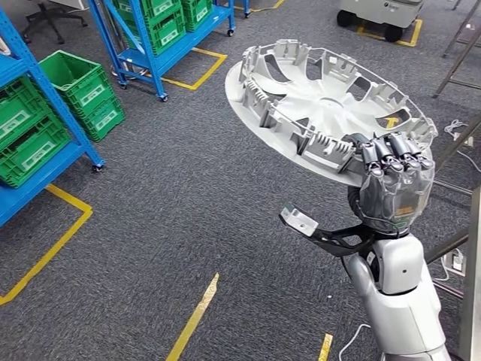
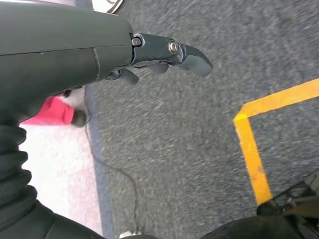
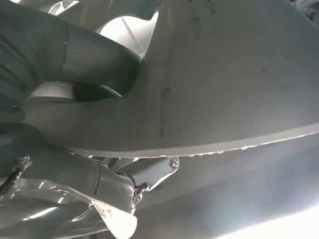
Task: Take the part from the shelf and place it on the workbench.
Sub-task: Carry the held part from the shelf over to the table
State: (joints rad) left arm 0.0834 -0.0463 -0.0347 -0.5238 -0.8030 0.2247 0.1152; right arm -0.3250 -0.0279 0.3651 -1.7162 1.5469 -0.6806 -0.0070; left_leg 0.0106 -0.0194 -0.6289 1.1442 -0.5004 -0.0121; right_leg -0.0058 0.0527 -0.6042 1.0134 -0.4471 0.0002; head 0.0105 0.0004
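Observation:
The part is a large round grey wheel cover with spokes and ribbed clips on its upturned inner side. It is held up in the air, tilted, over the grey carpet. My right hand grips its near rim, fingers curled over the edge, in a clear plastic cover. Close up, the cover's smooth underside lies against my right hand, with the thick thumb pressed on it. My left hand hangs over the floor with its fingers stretched out and holds nothing.
Blue shelves with green crates stand at the left and at the back. Yellow tape lines mark the carpet. A metal frame and cables are at the right edge. A wheeled cart is at the back.

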